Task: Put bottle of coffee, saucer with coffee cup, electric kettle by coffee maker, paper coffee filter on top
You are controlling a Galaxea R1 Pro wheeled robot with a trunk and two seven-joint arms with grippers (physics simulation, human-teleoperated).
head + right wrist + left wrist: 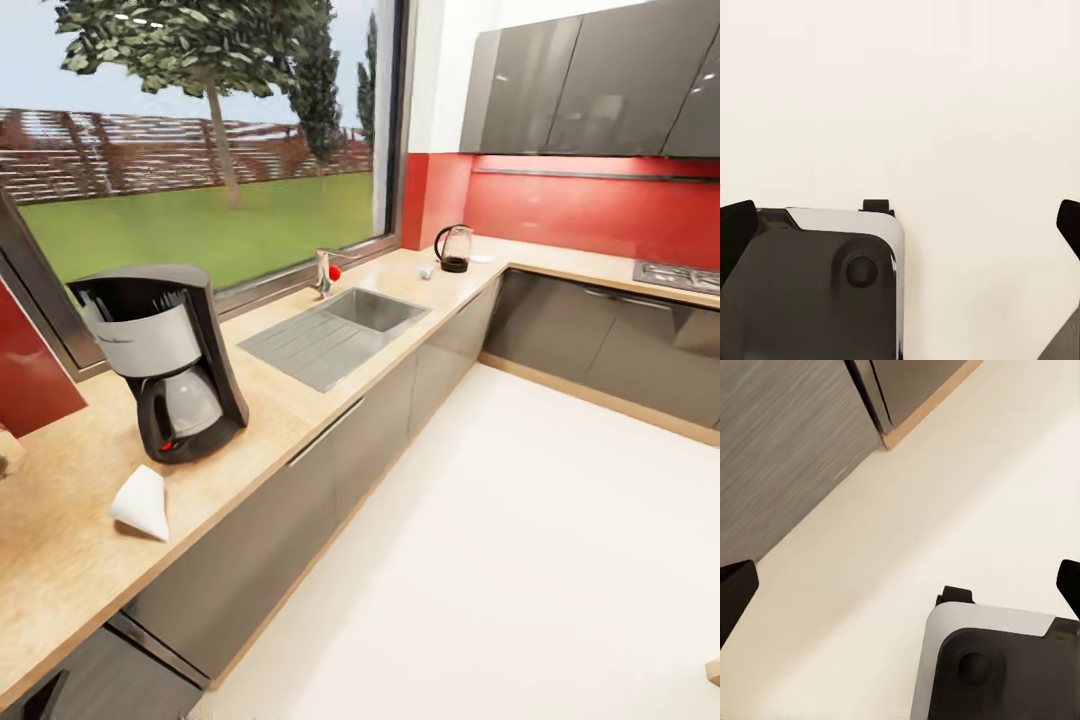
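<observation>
The black and silver coffee maker (165, 360) stands on the kitchen countertop (270, 400) at the left, below the window. The white paper coffee filter (142, 503) lies on the counter just in front of it. Far off in the corner stands the electric kettle (454, 247), with a tiny white coffee cup (426, 271) to its left. The saucer is too small to tell there. The bottle of coffee and the kitchen shelf are out of view. My left gripper (900, 589) and right gripper (900, 225) are both open, empty, and hang over the pale floor.
A steel sink (335, 335) with a faucet (322, 272) is set in the counter between coffee maker and kettle. Grey cabinet fronts (360, 440) run below, turning right under a hob (680, 275). Open floor (520, 560) spreads to the right. My own base (997, 667) shows beneath the grippers.
</observation>
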